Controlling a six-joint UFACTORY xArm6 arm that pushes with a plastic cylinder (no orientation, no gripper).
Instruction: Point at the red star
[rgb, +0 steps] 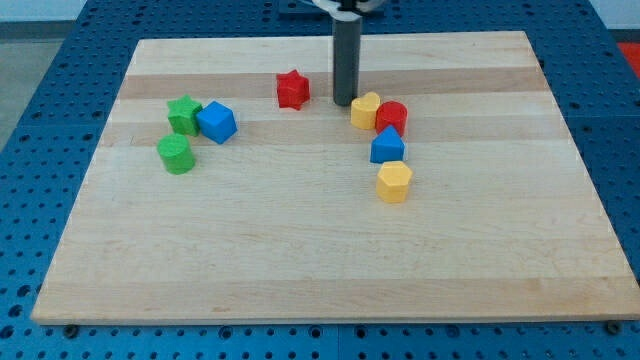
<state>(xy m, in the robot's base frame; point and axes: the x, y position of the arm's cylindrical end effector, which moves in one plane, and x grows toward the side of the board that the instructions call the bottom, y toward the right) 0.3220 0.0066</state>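
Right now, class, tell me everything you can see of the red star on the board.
The red star is a small, chunky block with blunt points, matte red like painted wood or plastic. It lies flat on the pale wooden board, near the view's top, a little left of centre. Nothing touches it: my tip stands just to its right with a narrow gap, and the blue block lies apart, lower left.

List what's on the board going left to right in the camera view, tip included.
green cylinder → green star → blue cube → red star → my tip → yellow heart-like block, then the cluster on the view's right, overlapping in x.
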